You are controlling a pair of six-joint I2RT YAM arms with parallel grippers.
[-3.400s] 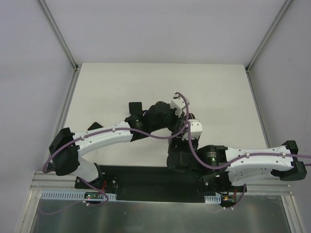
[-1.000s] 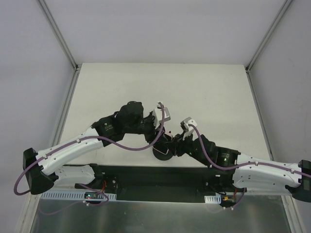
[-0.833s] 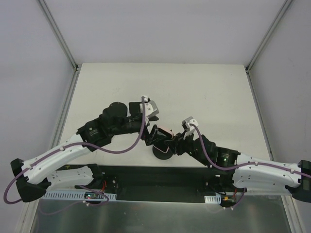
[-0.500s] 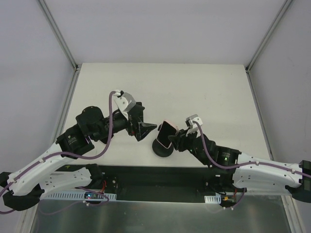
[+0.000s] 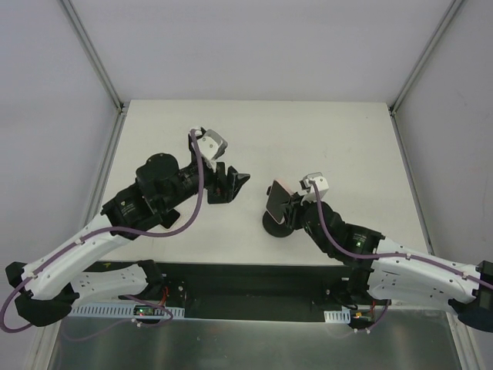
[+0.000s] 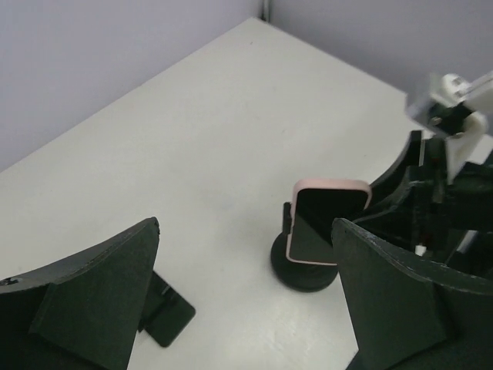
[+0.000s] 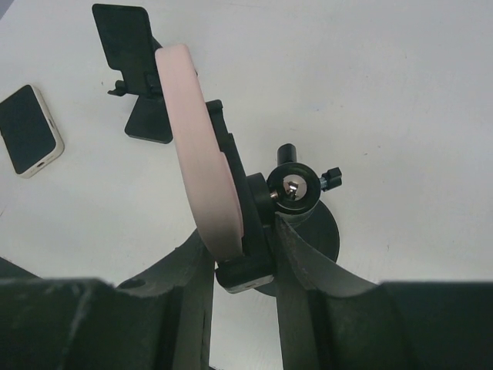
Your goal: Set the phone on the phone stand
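Right jaws: clamped across the cradle of the black round-based phone stand (image 7: 317, 231), evidently steadying it. The pink-cased phone (image 7: 196, 146) sits seated in that cradle. Left jaws: wide apart, empty, well clear. Stand rests on the white desk (image 5: 323, 139). Placement judged complete.

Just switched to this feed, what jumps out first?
A pink phone sits in the round stand right of centre, with the right gripper clamped on that stand. The left gripper hangs open to its left. A second phone and a flat stand lie beyond.
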